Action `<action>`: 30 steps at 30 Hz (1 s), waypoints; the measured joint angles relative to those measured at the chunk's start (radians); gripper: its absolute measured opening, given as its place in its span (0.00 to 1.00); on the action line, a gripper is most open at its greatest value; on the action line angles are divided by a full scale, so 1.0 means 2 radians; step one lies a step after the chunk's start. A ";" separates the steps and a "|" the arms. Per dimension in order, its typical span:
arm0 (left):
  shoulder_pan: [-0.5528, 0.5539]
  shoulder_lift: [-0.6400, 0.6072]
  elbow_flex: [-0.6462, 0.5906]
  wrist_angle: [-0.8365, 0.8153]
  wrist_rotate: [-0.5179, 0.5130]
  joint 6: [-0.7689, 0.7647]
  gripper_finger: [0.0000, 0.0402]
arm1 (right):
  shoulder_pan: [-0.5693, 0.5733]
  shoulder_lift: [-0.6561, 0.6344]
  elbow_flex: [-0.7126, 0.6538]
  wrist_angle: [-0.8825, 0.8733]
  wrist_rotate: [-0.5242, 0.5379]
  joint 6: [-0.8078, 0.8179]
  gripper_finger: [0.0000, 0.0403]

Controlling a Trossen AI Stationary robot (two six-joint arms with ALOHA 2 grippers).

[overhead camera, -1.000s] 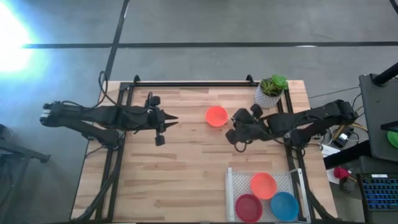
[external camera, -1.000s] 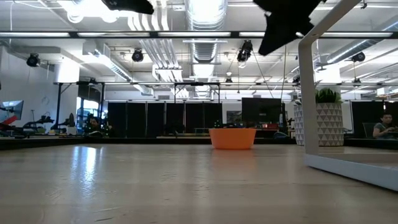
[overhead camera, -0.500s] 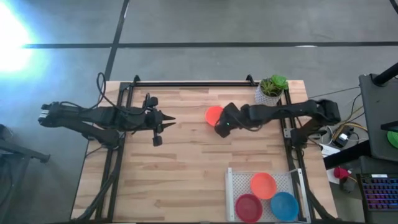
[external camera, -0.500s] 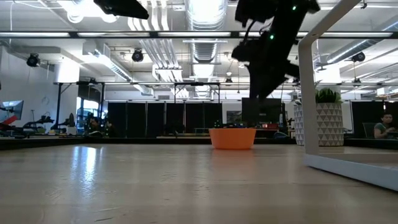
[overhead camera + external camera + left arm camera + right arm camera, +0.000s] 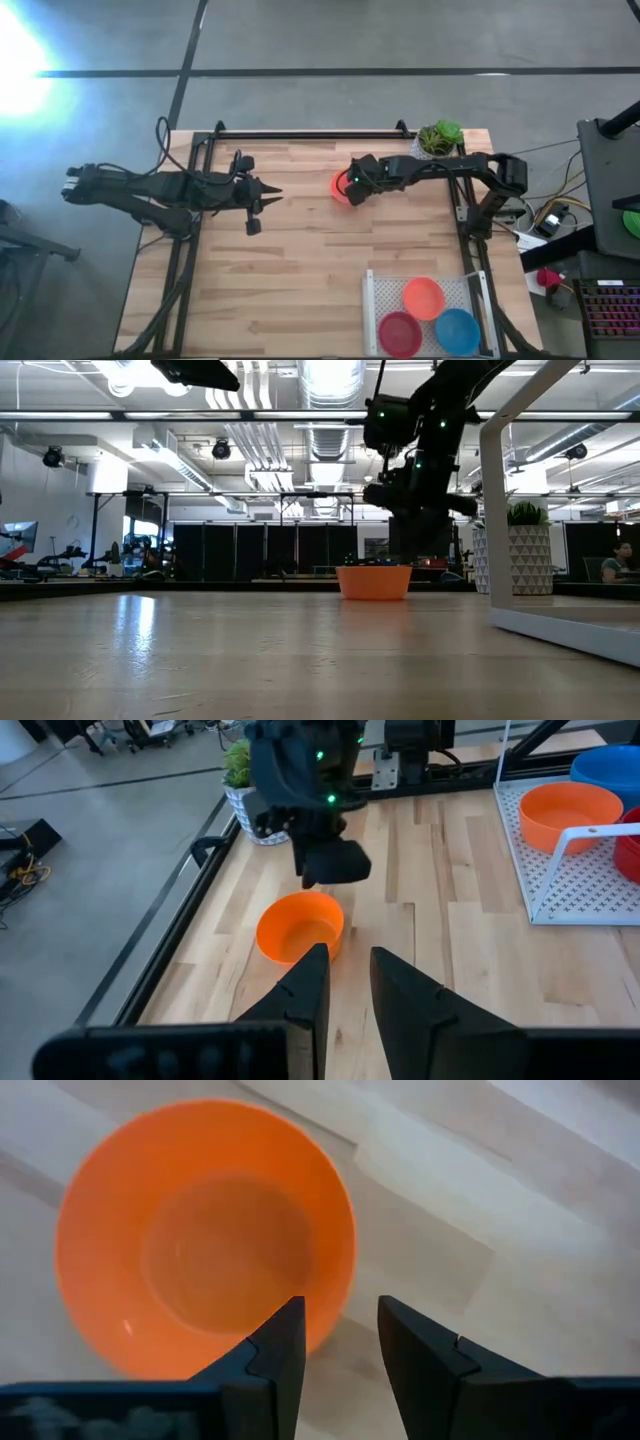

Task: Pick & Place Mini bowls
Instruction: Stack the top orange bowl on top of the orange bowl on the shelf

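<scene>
One orange mini bowl stands upright on its base on the wooden table, toward the far side; it also shows as the bowl and the bowl. My right gripper hovers just over it, pointing down. It is open, with its fingers on either side of the bowl's rim in the right wrist view, and touches nothing. My left gripper waits left of the bowl, open and empty. Three more bowls, orange, red and blue, sit in a white tray.
The white perforated tray with a raised wire frame lies at the table's near right. A white pot with a green plant stands at the far right corner, close behind my right arm. Bare wood lies between the bowl and the tray.
My right arm has swung from the table's right side toward the left and come down. Its gripper has gone from right of the orange bowl to directly over it. The bowl has stayed where it was.
</scene>
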 joint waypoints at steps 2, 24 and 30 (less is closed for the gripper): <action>0.000 0.000 0.000 0.000 0.000 0.000 0.18 | -0.006 0.007 0.000 0.015 -0.001 -0.006 0.30; 0.000 0.000 0.000 0.000 0.000 0.000 0.18 | -0.018 0.065 -0.016 0.064 -0.011 -0.056 0.28; 0.000 0.000 0.000 0.000 0.000 0.000 0.18 | -0.018 0.063 -0.016 0.066 -0.011 -0.073 0.13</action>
